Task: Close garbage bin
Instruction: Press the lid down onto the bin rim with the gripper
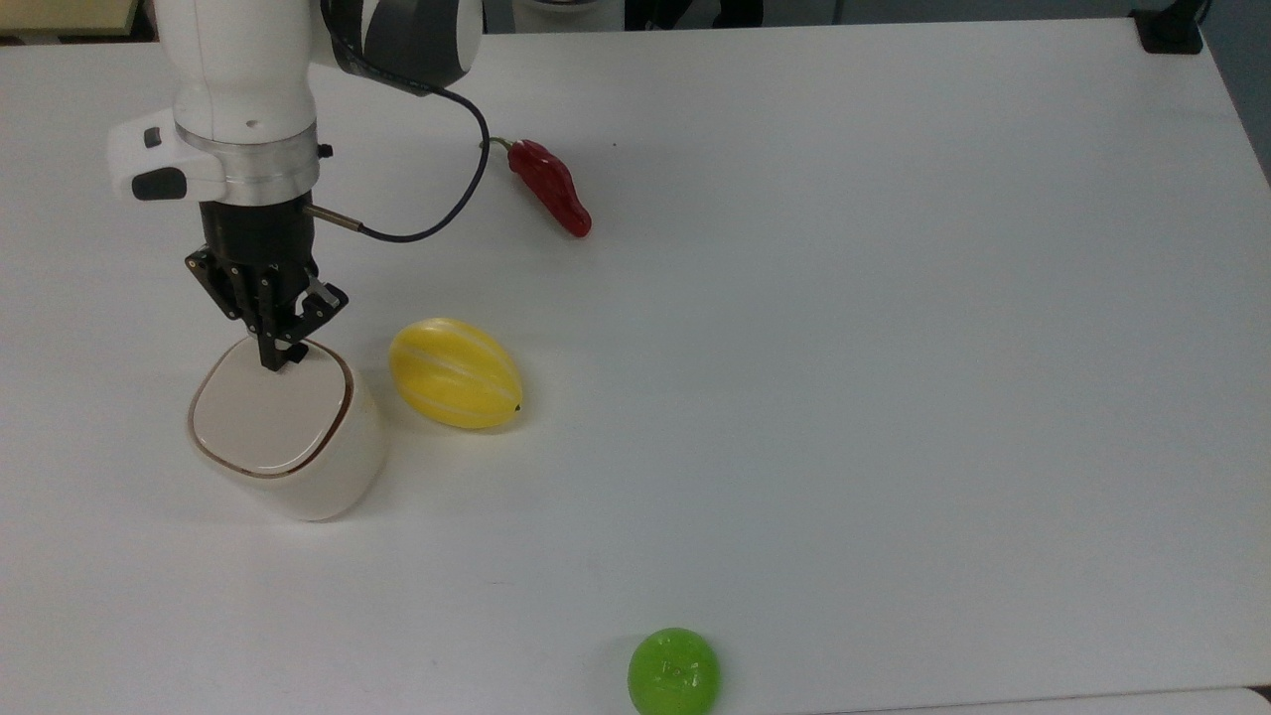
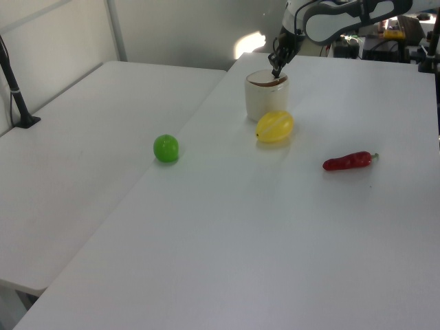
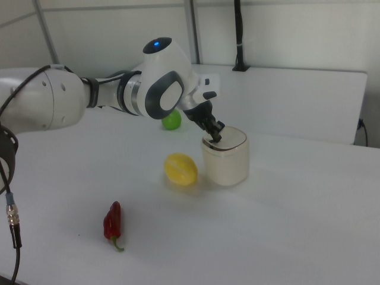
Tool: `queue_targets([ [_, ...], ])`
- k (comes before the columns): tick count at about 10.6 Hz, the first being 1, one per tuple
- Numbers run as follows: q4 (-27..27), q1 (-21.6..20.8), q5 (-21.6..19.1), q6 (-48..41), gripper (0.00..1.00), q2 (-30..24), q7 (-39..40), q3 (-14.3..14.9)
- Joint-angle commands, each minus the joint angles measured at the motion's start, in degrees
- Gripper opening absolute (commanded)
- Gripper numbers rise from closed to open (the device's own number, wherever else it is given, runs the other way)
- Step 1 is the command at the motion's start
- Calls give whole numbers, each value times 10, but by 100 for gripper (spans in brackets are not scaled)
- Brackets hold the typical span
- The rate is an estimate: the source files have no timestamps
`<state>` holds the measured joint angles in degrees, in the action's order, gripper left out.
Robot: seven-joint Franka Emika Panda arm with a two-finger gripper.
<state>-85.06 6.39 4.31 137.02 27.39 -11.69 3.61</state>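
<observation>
The garbage bin is a cream-white rounded tub at the top view's left. Its flat lid lies level on the rim, with a thin dark seam around it. My gripper is shut, its black fingertips together and pressing down on the lid's far edge, nothing held between them.
A yellow striped melon lies just right of the bin in the top view. A red chili pepper lies farther back. A green ball sits near the table's front edge. The arm's black cable hangs above the table.
</observation>
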Motion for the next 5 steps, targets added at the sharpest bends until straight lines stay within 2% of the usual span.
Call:
queue_targets([
  [1,-11,-3,-3,-10,0,5,14,3],
  [5,-19,-4,-3,-9,0,12,17,3],
])
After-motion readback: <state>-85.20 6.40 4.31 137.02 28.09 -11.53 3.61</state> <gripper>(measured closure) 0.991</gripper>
